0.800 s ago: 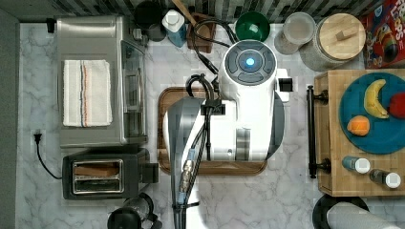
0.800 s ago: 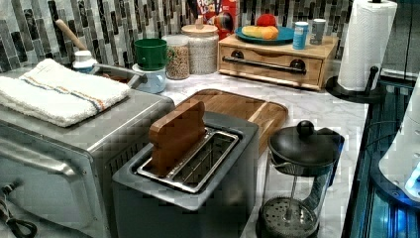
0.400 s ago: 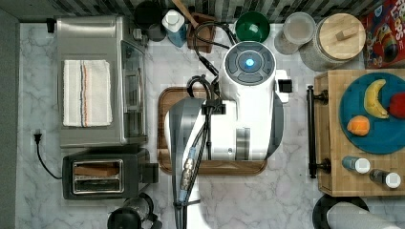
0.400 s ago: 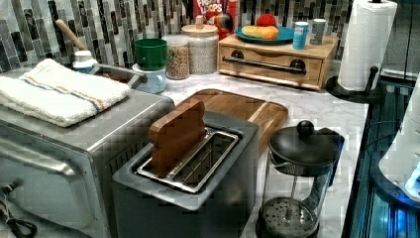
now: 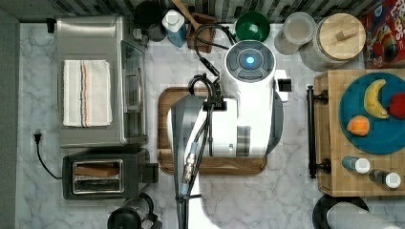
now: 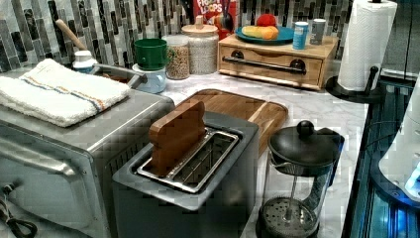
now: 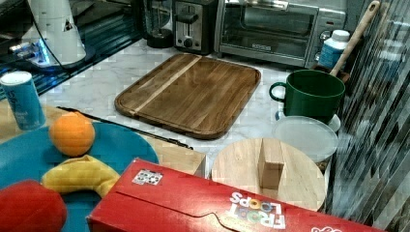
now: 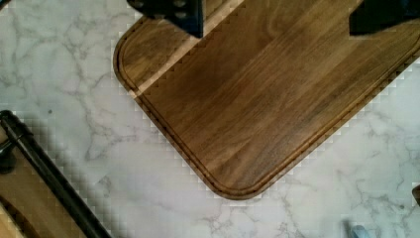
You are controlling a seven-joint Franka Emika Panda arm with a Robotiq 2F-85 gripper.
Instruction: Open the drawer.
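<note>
Drawer (image 6: 270, 64) remains shut, exactly as before. Spread-fingered and empty, the gripper (image 8: 277, 12) hovers unmoved over the dark cutting board (image 8: 257, 99), well apart from the drawer's black bar handle (image 8: 47, 173), which lies beyond the board's corner.

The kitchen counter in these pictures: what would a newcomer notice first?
Probably the white robot arm, which reaches over the dark cutting board in the middle of the marble counter. Next comes the light-wood drawer with its black bar handle, at the top view's right; it carries a blue plate of fruit.
</note>
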